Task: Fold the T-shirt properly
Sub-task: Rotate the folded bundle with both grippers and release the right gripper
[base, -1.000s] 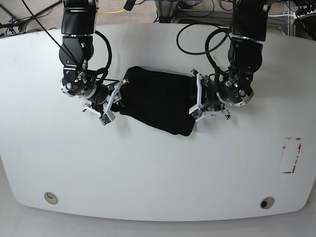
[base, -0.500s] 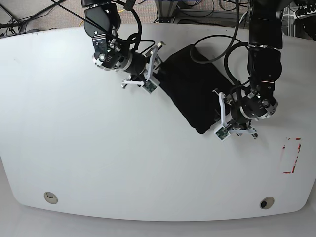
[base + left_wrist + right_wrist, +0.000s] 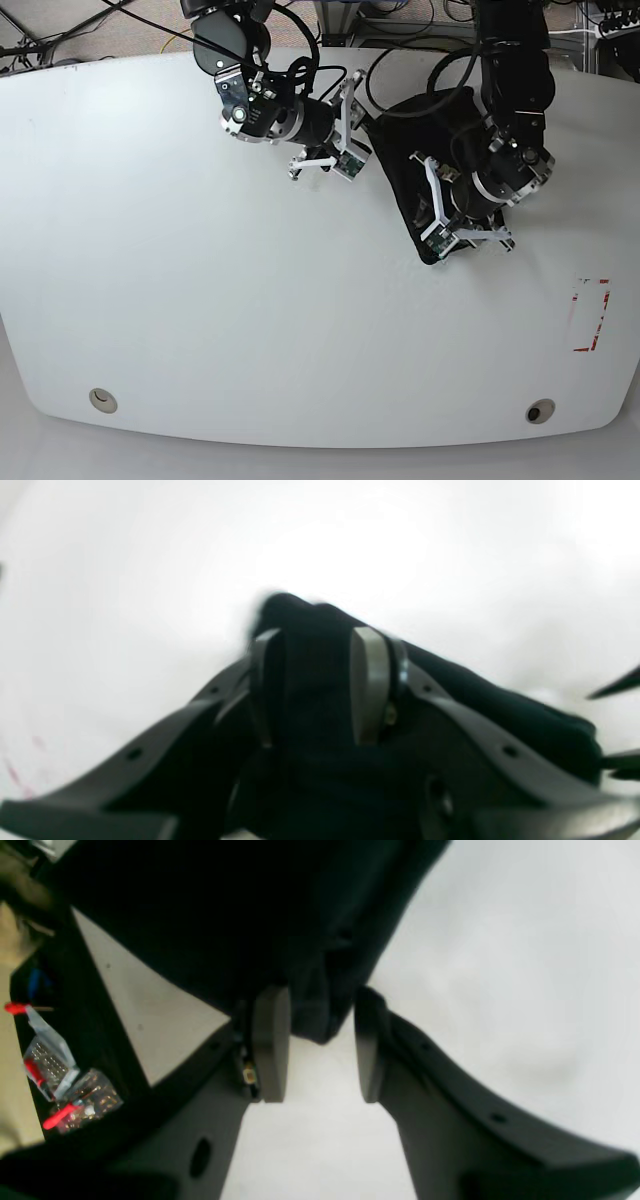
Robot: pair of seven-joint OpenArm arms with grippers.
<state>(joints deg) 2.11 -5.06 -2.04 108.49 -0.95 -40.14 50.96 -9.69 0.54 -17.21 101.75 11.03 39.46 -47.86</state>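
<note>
- Toward the far right of the table [image 3: 150, 300], base view: the T-shirt [image 3: 440, 150] lies as a folded black bundle, long axis running from the far edge down toward the near right.
- Left gripper [image 3: 432, 225] sits at the bundle's near, lower end. Left wrist view: fingers [image 3: 367, 680] a modest gap apart with black cloth filling the space between; judged clamped on that end.
- Right gripper [image 3: 352, 130] sits at the bundle's far-left edge, beside the upper end. Right wrist view: fingers [image 3: 270, 1040] parted about the same, a fold of cloth hanging between their tips, bare table showing below it. Pads look to touch the cloth, but a firm grip cannot be confirmed; picture blurred.
- Relation that matters: the two grippers hold opposite ends of the long axis, cloth spanning between them.
- Red-marked patch [image 3: 590, 315] lies well apart, near right.
</note>
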